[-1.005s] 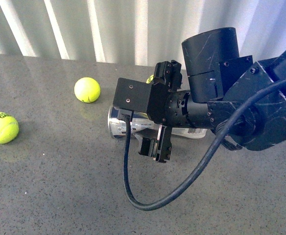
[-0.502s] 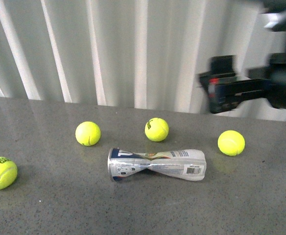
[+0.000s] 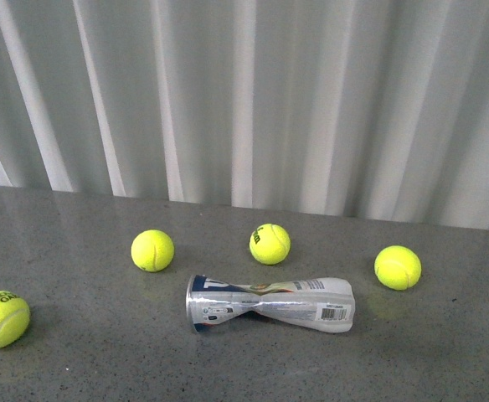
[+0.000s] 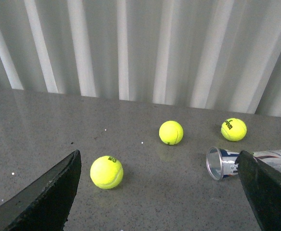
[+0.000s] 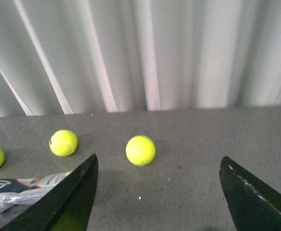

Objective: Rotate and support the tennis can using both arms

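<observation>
The tennis can (image 3: 270,303) lies on its side on the grey table, its clear tube pinched in at the middle and its silver rim pointing left. Neither arm shows in the front view. My left gripper (image 4: 157,152) is open above the table with nothing between its black fingers (image 4: 49,192). The can's open end (image 4: 218,163) shows just beside the other finger, which hides part of the rest of it. My right gripper (image 5: 158,156) is open and empty too. One end of the tennis can (image 5: 20,185) shows beside and partly behind its finger (image 5: 73,197).
Several yellow-green tennis balls lie around the can: one at the far left (image 3: 2,319), two behind it (image 3: 153,250) (image 3: 270,244), one to the right (image 3: 398,267). A white corrugated wall (image 3: 244,100) closes off the back of the table.
The right arm, which hung over the can a second ago, has pulled up and to the right out of the front view. The can now shows whole.
</observation>
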Controlling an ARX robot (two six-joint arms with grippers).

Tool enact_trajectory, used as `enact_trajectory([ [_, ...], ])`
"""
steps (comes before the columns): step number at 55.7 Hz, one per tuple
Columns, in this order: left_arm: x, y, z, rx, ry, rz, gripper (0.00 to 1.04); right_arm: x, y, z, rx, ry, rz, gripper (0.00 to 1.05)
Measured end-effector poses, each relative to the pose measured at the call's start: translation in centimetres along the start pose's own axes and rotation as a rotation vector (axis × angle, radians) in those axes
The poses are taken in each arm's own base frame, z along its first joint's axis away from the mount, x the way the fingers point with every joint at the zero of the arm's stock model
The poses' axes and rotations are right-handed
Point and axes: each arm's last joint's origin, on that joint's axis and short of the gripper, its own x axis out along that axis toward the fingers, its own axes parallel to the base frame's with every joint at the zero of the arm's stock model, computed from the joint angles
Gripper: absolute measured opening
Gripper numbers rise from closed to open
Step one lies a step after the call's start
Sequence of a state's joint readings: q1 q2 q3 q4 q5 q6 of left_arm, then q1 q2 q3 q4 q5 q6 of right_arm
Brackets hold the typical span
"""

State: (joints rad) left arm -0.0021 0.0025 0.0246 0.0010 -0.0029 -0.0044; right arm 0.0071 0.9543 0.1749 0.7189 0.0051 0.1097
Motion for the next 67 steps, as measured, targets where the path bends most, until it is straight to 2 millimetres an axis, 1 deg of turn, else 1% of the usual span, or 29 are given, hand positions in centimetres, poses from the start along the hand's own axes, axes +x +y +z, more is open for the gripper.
enact_trajectory([
  [2,0.0,0.0,0.0,0.000,0.002,-0.001,0.98,-0.3,0.0,0.1,-0.028,-0.026,0.008,0.66],
  [5,0.0,0.0,0.0,0.000,0.000,-0.002,0.98,-0.9,0.0,0.3,-0.062,-0.056,0.010,0.55],
  [6,0.0,0.0,0.0,0.000,0.000,-0.002,0.98,-1.0,0.0,0.3,-0.067,-0.059,0.009,0.53],
  [9,0.0,0.0,0.0,0.000,0.000,-0.003,0.98,-1.5,-0.1,0.0,-0.084,-0.059,0.003,0.43],
  [10,0.0,0.0,0.0,0.000,0.000,-0.003,0.98,-1.5,-0.1,-0.1,-0.086,-0.057,0.001,0.41],
  [13,0.0,0.0,0.0,0.000,0.000,-0.003,0.98,-2.0,-0.2,-0.6,-0.093,-0.046,-0.001,0.30],
  [14,0.0,0.0,0.0,0.000,0.000,-0.003,0.98,-2.1,-0.2,-0.6,-0.095,-0.044,0.000,0.28],
  [19,0.0,0.0,0.0,0.000,0.000,-0.002,0.98,-2.9,-0.2,-0.9,-0.103,-0.050,0.002,0.05],
  [20,0.0,0.0,0.0,0.000,0.000,-0.003,0.98,-3.0,-0.2,-0.9,-0.107,-0.052,0.001,0.03],
  [26,0.0,0.0,0.0,0.000,0.000,-0.003,0.98,-3.7,-0.2,-1.3,-0.106,-0.049,0.000,0.03],
  [32,0.0,0.0,0.0,0.000,0.000,-0.003,0.98,-4.3,-0.3,-2.3,-0.107,-0.047,0.000,0.03],
  [44,0.0,0.0,0.0,0.000,0.000,-0.003,0.98,-5.3,-0.3,-1.9,-0.107,-0.064,0.001,0.03],
  [67,0.0,0.0,0.0,0.000,0.000,-0.003,0.98,-6.4,-0.3,-1.9,-0.107,-0.067,0.002,0.03],
])
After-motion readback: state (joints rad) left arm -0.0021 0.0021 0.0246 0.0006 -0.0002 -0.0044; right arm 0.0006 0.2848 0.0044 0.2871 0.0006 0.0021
